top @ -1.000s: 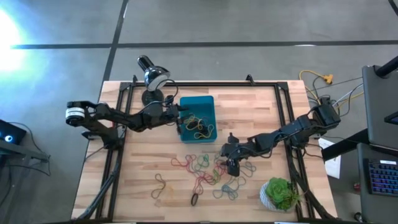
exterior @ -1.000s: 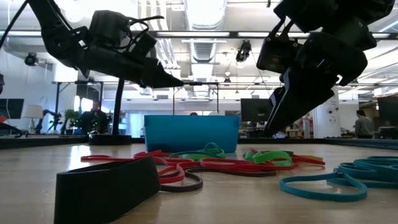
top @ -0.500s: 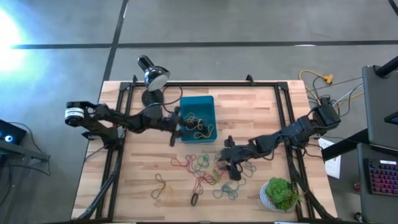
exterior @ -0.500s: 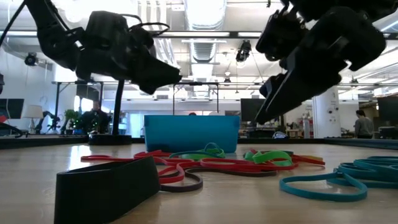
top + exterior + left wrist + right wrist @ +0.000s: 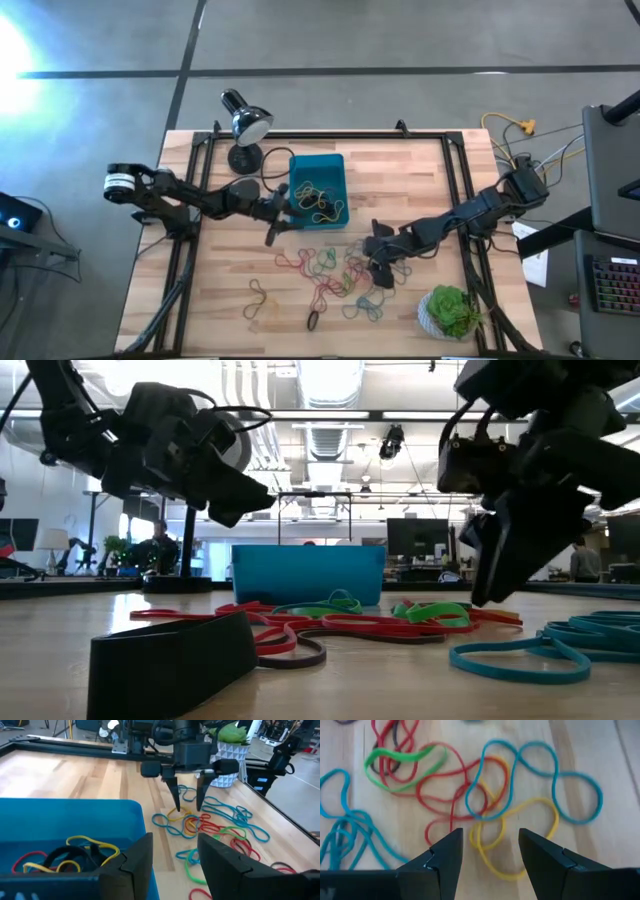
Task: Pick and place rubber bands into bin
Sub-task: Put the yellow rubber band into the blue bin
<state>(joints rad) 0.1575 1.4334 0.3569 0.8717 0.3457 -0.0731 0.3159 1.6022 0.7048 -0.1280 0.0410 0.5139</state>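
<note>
left gripper (image 5: 276, 222): just off the bin's front-left corner, above the table. Fingers (image 5: 137, 857) spread, nothing between them.
right gripper (image 5: 381, 268): low over the right end of the loose band pile, pointing down at it. Fingers (image 5: 445, 852) spread, nothing pinched; a yellow loop and a blue loop lie on the wood in the gap.
right gripper, from the left wrist view: seen head-on (image 5: 187, 807), tips apart, just above a yellow band on the table.
bin (image 5: 317, 161): teal tray at the back-centre of the table, near the lamp base. Holds a small tangle of bands, yellow, red and dark ones.
rubber bands (image 5: 325, 275): most are loose on the wood in front of the bin, spread from centre toward the plant. Red, green, blue, yellow mixed and overlapping.
outliers: one brownish loop (image 5: 257, 298) lies left of the main pile, one dark loop (image 5: 313, 320) lies near the front edge.
low view: red and green bands (image 5: 340, 615) lie flat in front of the bin wall (image 5: 308, 573); blue ones to the right. Both grippers hang above the table, neither touching it.
lamp (image 5: 243, 125): black desk lamp at the back-left, just beside the bin.
plant (image 5: 453, 311): green, in a white pot, front-right corner, apart from the bands.
table (image 5: 400, 190): light wood slats, black frame rails along both sides.
</note>
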